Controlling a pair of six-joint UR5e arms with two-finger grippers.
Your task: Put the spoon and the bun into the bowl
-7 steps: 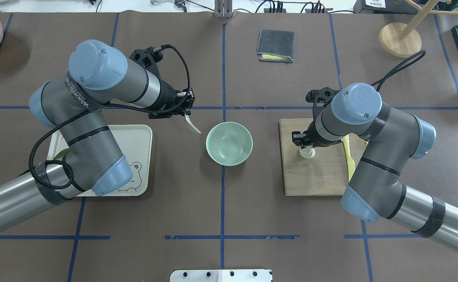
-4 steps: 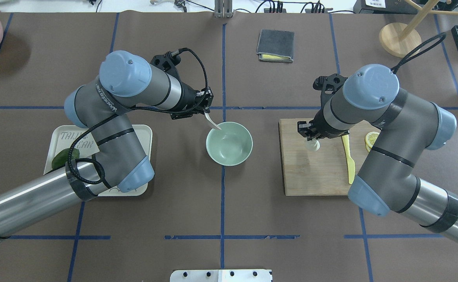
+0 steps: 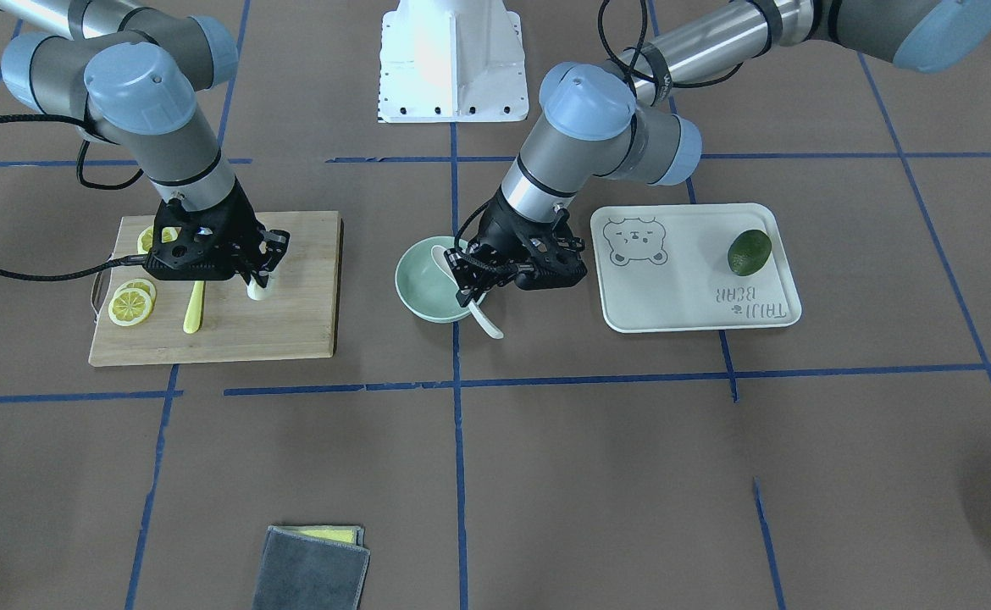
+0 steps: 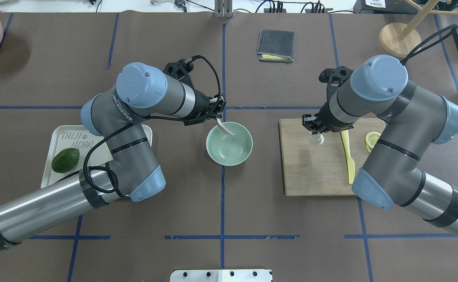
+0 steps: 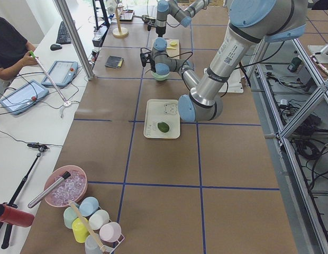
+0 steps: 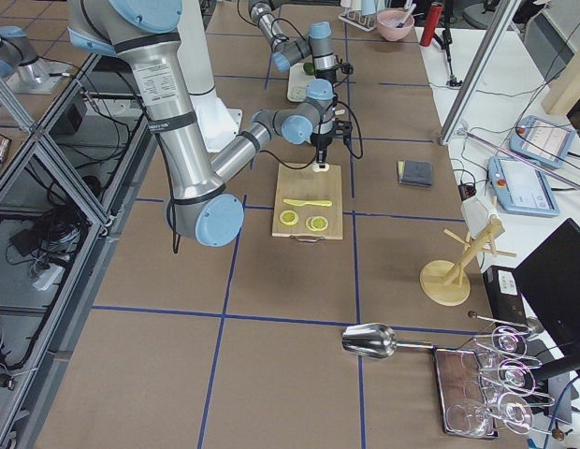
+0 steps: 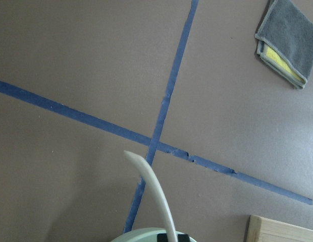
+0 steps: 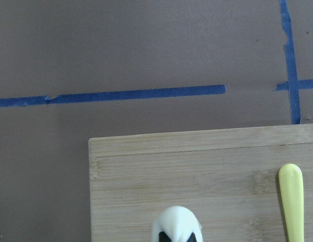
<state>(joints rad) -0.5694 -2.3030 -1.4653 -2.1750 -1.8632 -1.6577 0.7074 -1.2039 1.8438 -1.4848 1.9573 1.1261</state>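
Note:
The pale mint-green bowl (image 4: pixel 229 152) stands at the table's middle, also in the front view (image 3: pixel 408 296). My left gripper (image 4: pixel 218 112) is shut on the white spoon (image 4: pixel 226 128) at the bowl's far left rim. The scoop end hangs over the bowl's inside (image 3: pixel 439 252), and the handle (image 7: pixel 152 184) sticks out past the rim. My right gripper (image 4: pixel 314 128) is shut on the white bun (image 4: pixel 316 138) over the wooden board's far left part. The bun also shows in the front view (image 3: pixel 257 291) and the right wrist view (image 8: pixel 176 222).
The wooden cutting board (image 4: pixel 311 172) carries a yellow plastic knife (image 4: pixel 348 156) and lemon slices (image 3: pixel 131 305). A white bear-print tray (image 4: pixel 68 137) with a green avocado (image 4: pixel 65 160) lies at the left. A folded grey cloth (image 4: pixel 275 45) and a wooden stand (image 4: pixel 400 39) are at the back.
My left gripper has carried the spoon to the right, from beside the bowl to over its rim. My right gripper has moved the bun toward the board's far edge and slightly right.

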